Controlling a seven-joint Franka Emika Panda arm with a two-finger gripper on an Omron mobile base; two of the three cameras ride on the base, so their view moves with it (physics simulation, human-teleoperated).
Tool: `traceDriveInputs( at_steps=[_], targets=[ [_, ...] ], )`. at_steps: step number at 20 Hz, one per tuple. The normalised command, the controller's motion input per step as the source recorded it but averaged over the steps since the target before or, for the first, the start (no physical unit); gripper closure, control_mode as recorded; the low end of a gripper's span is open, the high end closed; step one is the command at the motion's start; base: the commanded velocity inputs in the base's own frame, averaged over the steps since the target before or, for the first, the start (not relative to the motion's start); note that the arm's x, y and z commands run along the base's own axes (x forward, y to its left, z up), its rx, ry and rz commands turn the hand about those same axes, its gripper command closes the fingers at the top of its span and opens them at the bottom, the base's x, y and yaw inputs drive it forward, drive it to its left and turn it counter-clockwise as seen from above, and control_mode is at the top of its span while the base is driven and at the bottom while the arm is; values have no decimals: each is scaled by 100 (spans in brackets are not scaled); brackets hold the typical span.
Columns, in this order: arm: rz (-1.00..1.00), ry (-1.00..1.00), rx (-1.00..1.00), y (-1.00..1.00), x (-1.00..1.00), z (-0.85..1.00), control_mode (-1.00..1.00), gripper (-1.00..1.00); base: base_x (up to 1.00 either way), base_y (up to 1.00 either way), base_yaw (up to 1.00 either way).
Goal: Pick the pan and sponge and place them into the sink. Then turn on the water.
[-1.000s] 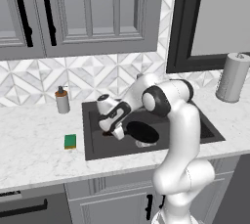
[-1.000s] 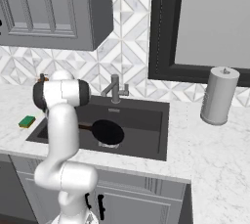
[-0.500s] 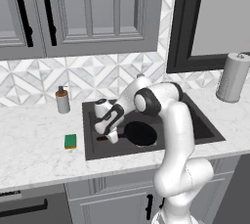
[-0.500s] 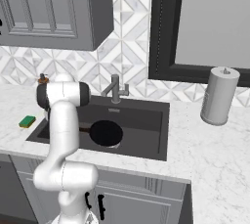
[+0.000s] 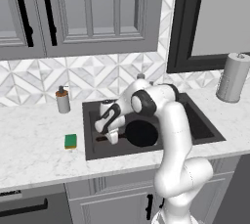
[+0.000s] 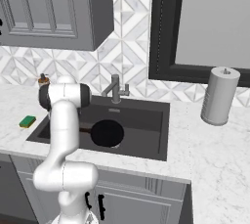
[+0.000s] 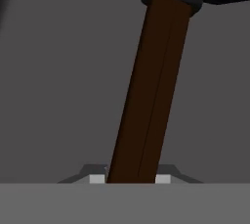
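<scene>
Gripper (image 5: 110,135) fingers flanking one pan (image 5: 141,133) handle in sink (image 5: 205,126), grip unclear, one sponge (image 5: 71,141) on counter (image 5: 34,149)

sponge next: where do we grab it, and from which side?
Take the sponge across its two long side faces, coming straight down from above. It lies flat on the counter left of the sink, green face up, with open counter all around, so a top approach looks free. The hand is low in the sink over the pan handle.
</scene>
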Motion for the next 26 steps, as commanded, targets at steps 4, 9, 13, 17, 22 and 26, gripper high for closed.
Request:
traceDriveInputs(
  at_steps=[4,9,13,17,22,26],
  targets=[
    [0,0,6,-12,23,-42,-100,100,0,0,0],
    [0,0,5,-4,12,-15,-100,100,0,0,0],
    [0,0,0,0,1,0,-100,-100,0,0,0],
    [1,0,0,2,-3,0,-100,-100,0,0,0],
    [5,-2,0,0,-7,34,-100,-100,0,0,0],
    [4,-1,0,-13,-18,69,-100,-100,0,0,0]
  ],
)
